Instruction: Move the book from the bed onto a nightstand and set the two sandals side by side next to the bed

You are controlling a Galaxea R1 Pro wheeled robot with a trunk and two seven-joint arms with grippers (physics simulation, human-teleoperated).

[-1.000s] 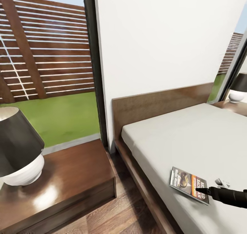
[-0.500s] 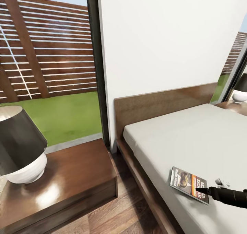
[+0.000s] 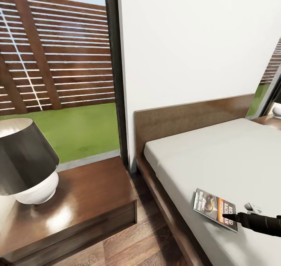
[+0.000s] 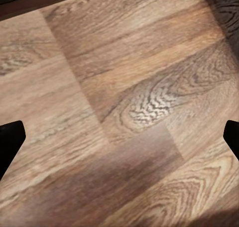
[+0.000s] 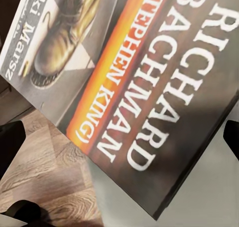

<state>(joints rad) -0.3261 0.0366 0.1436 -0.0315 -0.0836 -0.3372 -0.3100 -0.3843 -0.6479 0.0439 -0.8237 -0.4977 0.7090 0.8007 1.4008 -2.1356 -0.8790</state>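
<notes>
The book (image 3: 214,208), dark with an orange band and "RICHARD BACHMAN" in white, is held by my right gripper above the grey mattress of the bed (image 3: 234,156) close to its near side edge. My right gripper (image 3: 228,217) reaches in from the right, its black tip over the book's right end. In the right wrist view the book (image 5: 149,87) is close up and the fingertips (image 5: 10,139) stand wide apart. A dark-brown nightstand (image 3: 89,195) stands left of the bed. My left gripper (image 4: 119,137) hangs open above the floor. The sandals are out of view.
A black-shaded lamp (image 3: 23,160) with a white base takes up the nightstand's left half. A strip of wood floor (image 3: 152,234) separates nightstand and bed. A second nightstand (image 3: 269,119) stands beyond the bed. The headboard (image 3: 187,119) backs onto the white wall beside a tall window.
The whole view has turned a little, so window, nightstand and bed have slid right in the picture. The book and my right gripper keep the same place in it.
</notes>
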